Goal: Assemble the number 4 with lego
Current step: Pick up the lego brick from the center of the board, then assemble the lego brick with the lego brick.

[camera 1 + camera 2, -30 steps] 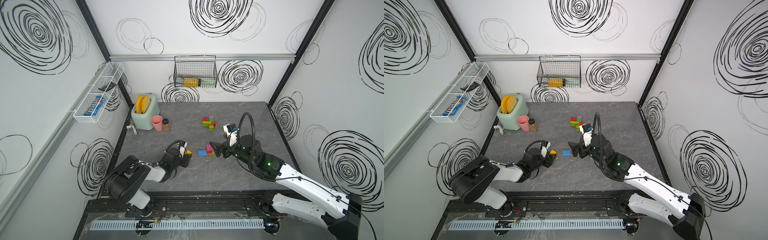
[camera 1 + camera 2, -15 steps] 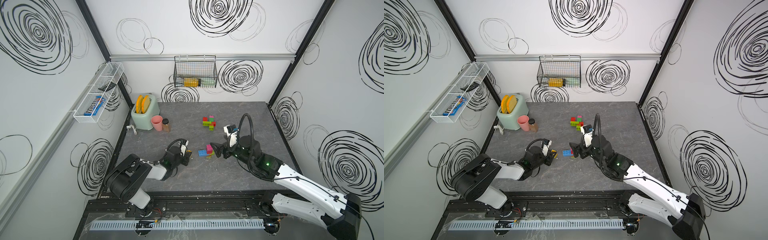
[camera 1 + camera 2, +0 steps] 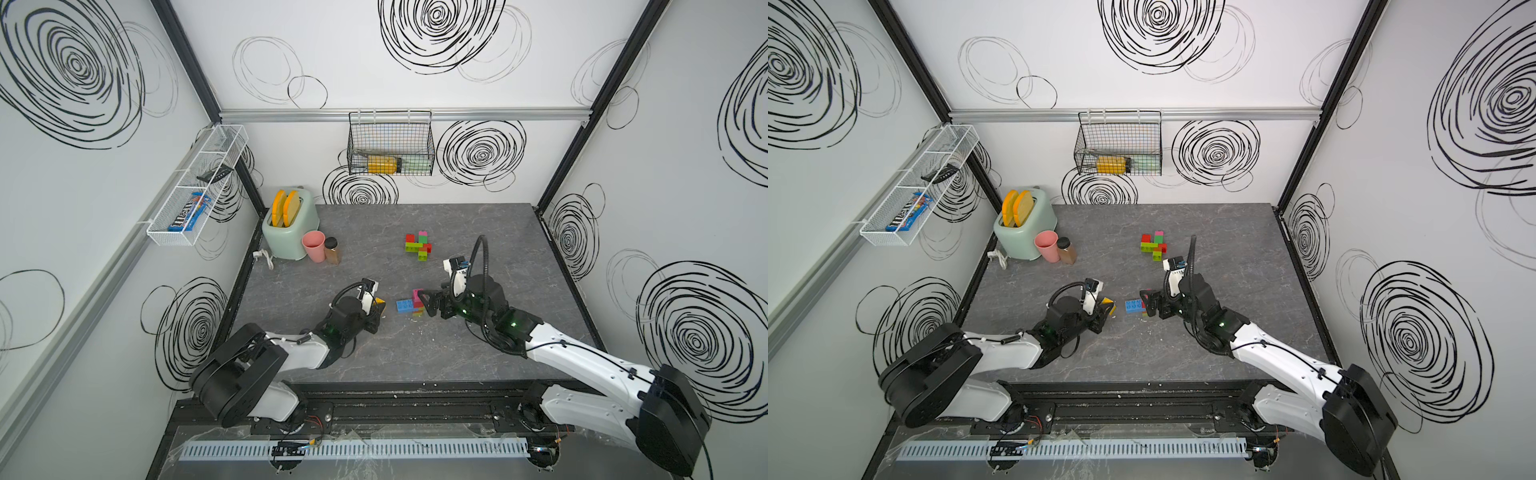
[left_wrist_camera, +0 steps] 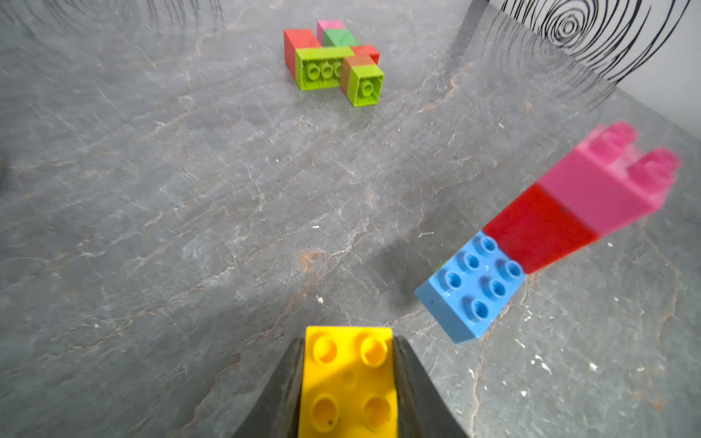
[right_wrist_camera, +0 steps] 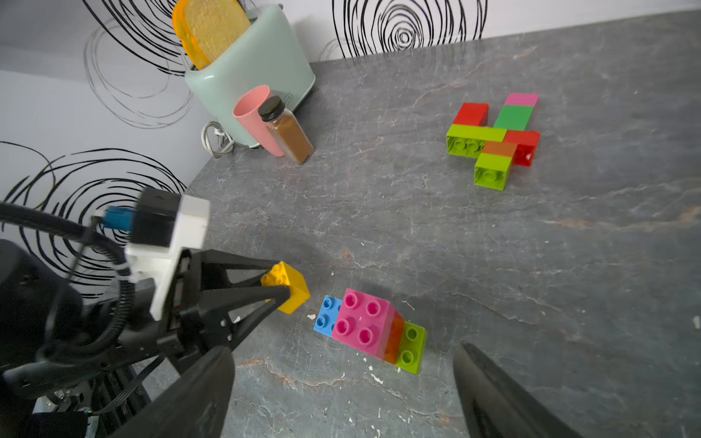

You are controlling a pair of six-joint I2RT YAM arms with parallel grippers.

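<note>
The left fingers (image 4: 286, 390) are pinching a yellow brick (image 4: 349, 383) by two opposite sides, with its studded face showing between them. In both top views this brick sits near the middle of the table (image 3: 457, 353), close to the blue end of a small stack (image 3: 409, 304) but apart from it. The stack stands on the table: a blue brick (image 5: 327, 315) on one side, a lime brick (image 5: 411, 345) on the other, and a pink brick (image 5: 362, 322) on top of a red-orange one between them. The right fingers (image 5: 197, 394) are spread wide and hold nothing. They are just beside the stack on its lime side, and the right wrist view shows a gap between them and the bricks. Farther back on the table lies a flat cluster (image 3: 419, 246) of joined red, pink, green, lime and orange bricks, well apart from both arms. A toaster (image 3: 289, 232), cup (image 3: 313, 246) and bottle (image 3: 332, 250) stand in the far left corner.
</note>
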